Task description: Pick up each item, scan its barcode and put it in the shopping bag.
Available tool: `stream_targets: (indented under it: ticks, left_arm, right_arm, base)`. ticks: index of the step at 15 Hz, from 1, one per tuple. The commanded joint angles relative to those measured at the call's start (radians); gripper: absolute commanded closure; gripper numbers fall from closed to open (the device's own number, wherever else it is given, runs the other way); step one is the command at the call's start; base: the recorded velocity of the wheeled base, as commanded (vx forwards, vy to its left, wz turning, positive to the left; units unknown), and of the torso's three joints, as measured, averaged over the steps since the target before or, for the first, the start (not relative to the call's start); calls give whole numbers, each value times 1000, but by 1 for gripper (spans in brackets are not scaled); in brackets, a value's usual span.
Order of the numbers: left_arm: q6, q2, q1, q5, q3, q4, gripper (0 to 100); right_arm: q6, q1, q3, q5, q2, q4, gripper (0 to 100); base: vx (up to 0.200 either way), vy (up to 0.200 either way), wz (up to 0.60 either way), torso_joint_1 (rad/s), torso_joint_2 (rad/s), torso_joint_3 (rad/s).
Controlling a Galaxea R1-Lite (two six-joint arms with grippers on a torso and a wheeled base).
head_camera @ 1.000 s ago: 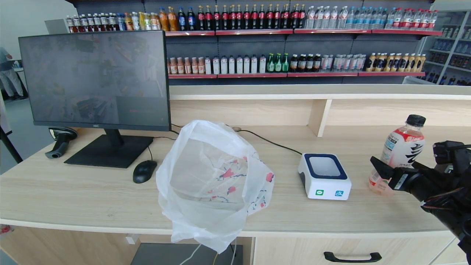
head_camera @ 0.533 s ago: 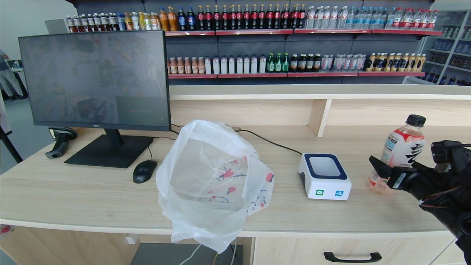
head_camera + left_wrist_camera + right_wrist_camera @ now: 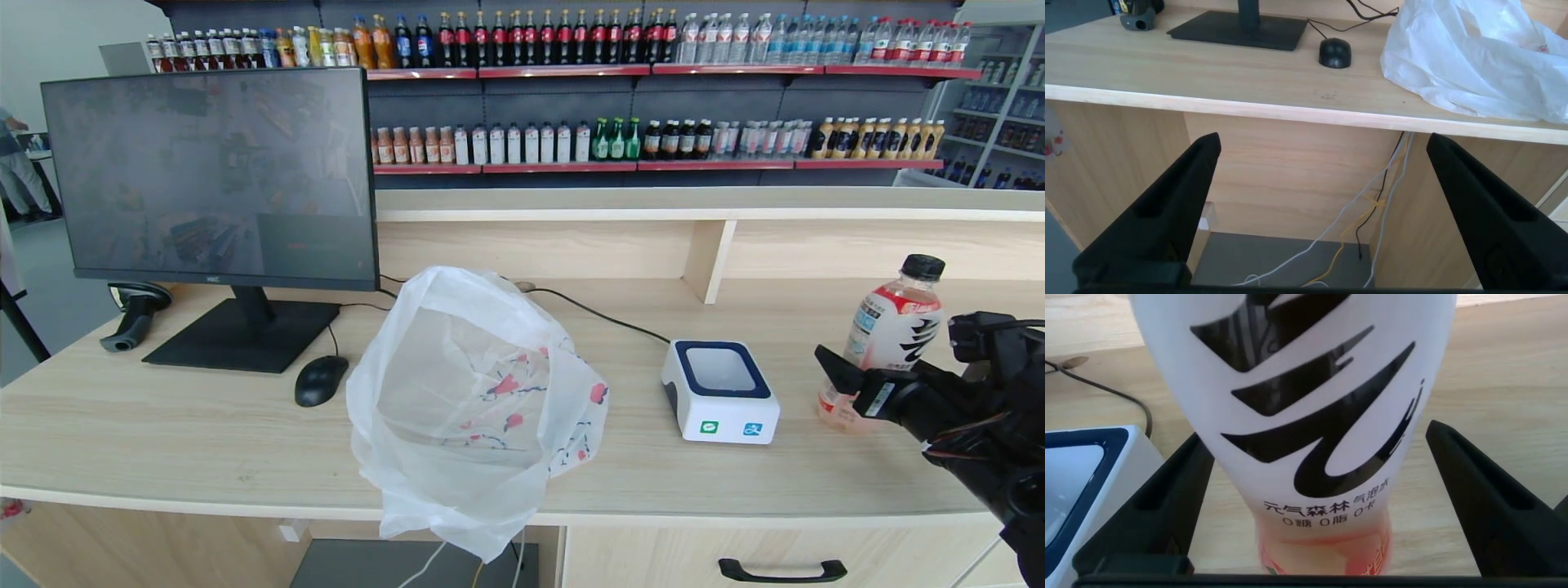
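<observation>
Looks like pale wood grain across the counter (image 3: 163,441), matt and smooth. Thin translucent white plastic for the shopping bag (image 3: 457,392), crinkled, with a soft sheen. Clear plastic in the bottle (image 3: 890,335), wrapped in a glossy printed label (image 3: 1306,416) and topped by a matt black cap (image 3: 922,266). Glossy white plastic on the scanner (image 3: 718,412), smooth pale window on top. Matt dark screen on the monitor (image 3: 212,171); smooth black plastic on the mouse (image 3: 320,380). Matt black plastic, by the look, on the left gripper (image 3: 1319,216) and right gripper (image 3: 1315,514).

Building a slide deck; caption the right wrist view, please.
Open right gripper straddles the standing drink bottle on the wooden counter, beside the scanner.
</observation>
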Motion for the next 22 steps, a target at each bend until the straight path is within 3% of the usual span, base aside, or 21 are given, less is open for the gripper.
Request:
stream_targets:
  ticks: [1,12,13,22]
  left_arm:
    - [0,0,0,0,0,0,0]
    - [0,0,0,0,0,0,0]
    - [0,0,0,0,0,0,0]
    - [0,0,0,0,0,0,0]
  right_arm:
    - [9,1,-14,0,4,-1,0]
    - [9,-3,-50,0,22,-1,0]
    - [7,-3,-50,0,22,-1,100]
    - [13,-4,-64,0,7,-1,100]
  base:
    - [0,0,0,0,0,0]
    - [0,0,0,0,0,0]
    - [0,0,0,0,0,0]
    - [0,0,0,0,0,0]
